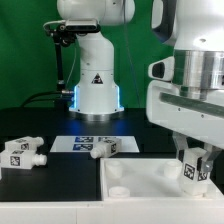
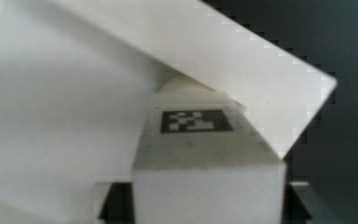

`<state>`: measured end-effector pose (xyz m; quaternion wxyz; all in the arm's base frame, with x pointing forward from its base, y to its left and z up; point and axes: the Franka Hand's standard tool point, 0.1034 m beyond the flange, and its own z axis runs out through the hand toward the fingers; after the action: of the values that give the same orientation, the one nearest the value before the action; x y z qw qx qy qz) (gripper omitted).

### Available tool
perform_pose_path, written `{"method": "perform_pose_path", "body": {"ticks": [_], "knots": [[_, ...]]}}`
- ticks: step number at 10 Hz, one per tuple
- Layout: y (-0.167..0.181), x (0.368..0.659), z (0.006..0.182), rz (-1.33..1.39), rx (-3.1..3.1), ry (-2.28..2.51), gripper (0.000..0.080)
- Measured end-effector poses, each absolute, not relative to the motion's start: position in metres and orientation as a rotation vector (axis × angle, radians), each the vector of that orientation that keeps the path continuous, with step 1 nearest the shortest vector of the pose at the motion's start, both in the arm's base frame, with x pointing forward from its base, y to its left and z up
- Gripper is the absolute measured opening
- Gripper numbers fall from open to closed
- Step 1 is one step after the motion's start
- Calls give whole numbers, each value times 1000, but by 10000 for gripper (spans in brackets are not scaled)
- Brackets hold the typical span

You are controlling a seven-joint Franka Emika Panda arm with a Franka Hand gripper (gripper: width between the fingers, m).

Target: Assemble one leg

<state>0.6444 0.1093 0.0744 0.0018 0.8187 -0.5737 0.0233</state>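
My gripper (image 1: 196, 158) is at the exterior view's right, shut on a leg (image 1: 191, 170), a white blocky post with black-and-white tags. It holds the leg upright over the right part of the large white tray-like panel (image 1: 140, 190), which has round sockets at its corners. In the wrist view the leg (image 2: 202, 160) fills the gap between the dark fingers (image 2: 115, 203), with one tag (image 2: 194, 120) facing the camera and the panel (image 2: 69, 90) behind it. Whether the leg's lower end touches the panel is hidden. Two more legs (image 1: 22, 154) (image 1: 105, 148) lie on the black table at the exterior view's left.
The marker board (image 1: 80, 143) lies flat to the right of the two loose legs, with a third loose leg on it, in front of the robot's white base (image 1: 97, 88). A black cable runs along the table at the far left.
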Motion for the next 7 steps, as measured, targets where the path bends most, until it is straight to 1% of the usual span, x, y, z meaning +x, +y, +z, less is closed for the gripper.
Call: {"method": "perform_pose_path", "body": {"ticks": [3,6,7], "knots": [[109,644,74,68,2426,-1995,285],[109,641,73,30,1956,-2509,285],[108,641,73,33,1973,-2496,285]]}}
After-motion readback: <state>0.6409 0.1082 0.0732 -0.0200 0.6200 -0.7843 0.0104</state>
